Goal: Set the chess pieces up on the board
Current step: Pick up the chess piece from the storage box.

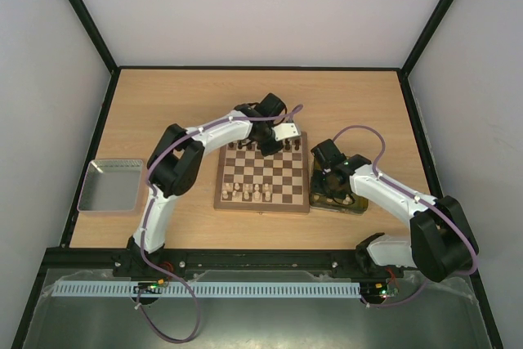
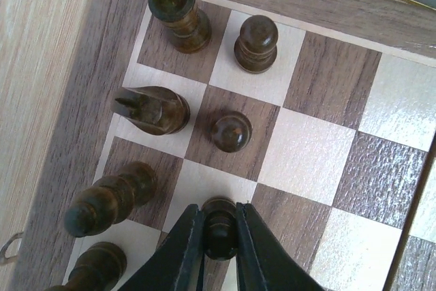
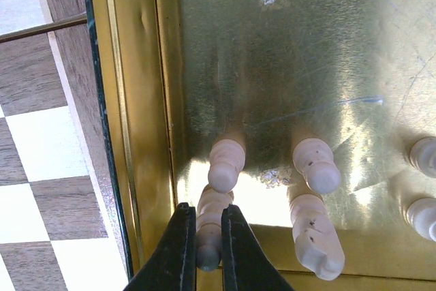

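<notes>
Reaches well forward with the left arm [image 1: 214, 135], elbow raised, forearm swung across to the right, wrist tipped downward. Pinches a dark pawn [image 2: 220, 228] between the black fingers [image 2: 182, 250] of the left claw [image 2: 220, 217], jaws nearly together, the pawn's head level with the tips. Folds the right arm [image 1: 388, 194] back toward the left, wrist held low. Nips a pale piece [image 3: 208, 236] in the right claw [image 3: 204, 215], jaws all but touching, the piece lying lengthwise between them.
</notes>
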Tool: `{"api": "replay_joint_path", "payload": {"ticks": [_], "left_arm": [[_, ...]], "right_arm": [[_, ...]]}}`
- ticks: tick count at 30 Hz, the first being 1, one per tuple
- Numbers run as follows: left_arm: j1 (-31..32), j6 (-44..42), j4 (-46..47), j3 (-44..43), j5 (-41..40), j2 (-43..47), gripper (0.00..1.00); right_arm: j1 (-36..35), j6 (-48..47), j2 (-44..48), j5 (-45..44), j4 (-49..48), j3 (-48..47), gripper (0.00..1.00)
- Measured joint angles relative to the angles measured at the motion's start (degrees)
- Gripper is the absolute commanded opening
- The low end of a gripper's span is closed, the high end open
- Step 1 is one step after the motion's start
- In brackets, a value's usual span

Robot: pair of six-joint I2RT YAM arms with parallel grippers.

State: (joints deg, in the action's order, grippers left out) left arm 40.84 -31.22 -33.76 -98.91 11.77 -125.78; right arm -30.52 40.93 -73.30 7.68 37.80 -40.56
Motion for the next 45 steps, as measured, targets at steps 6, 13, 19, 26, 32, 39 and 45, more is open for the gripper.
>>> {"api": "replay_joint_path", "payload": {"ticks": [6, 13, 19, 26, 32, 39, 45], "left_arm": [[0.1, 0.2, 0.1, 0.0, -0.3, 0.0, 0.15], [0.3, 0.3, 1.0, 0.8, -1.0, 0.2, 0.25], [0.3, 0.6, 1.3, 1.6, -1.6, 0.3, 0.34], [0.3, 0.7, 1.3, 1.6, -2.1, 0.4, 0.37], [0.3, 0.8, 1.2, 1.6, -2.0, 0.7, 0.36], [0.3, 1.0, 1.0, 1.6, -1.8, 1.7, 0.35], [0.4, 1.1, 0.3, 1.6, -1.7, 2.1, 0.34]], "right_arm": [[0.0, 0.0, 0.0, -0.1, 0.0, 0.0, 0.02], [0.0, 0.0, 0.0, -0.2, 0.0, 0.0, 0.02], [0.0, 0.0, 0.0, -0.2, 0.0, 0.0, 0.02], [0.0, 0.0, 0.0, -0.2, 0.0, 0.0, 0.02], [0.0, 0.0, 0.1, -0.4, 0.0, -0.1, 0.02], [0.0, 0.0, 0.1, -0.6, 0.0, -0.1, 0.02], [0.0, 0.0, 0.2, -0.6, 0.0, -0.1, 0.02]]}}
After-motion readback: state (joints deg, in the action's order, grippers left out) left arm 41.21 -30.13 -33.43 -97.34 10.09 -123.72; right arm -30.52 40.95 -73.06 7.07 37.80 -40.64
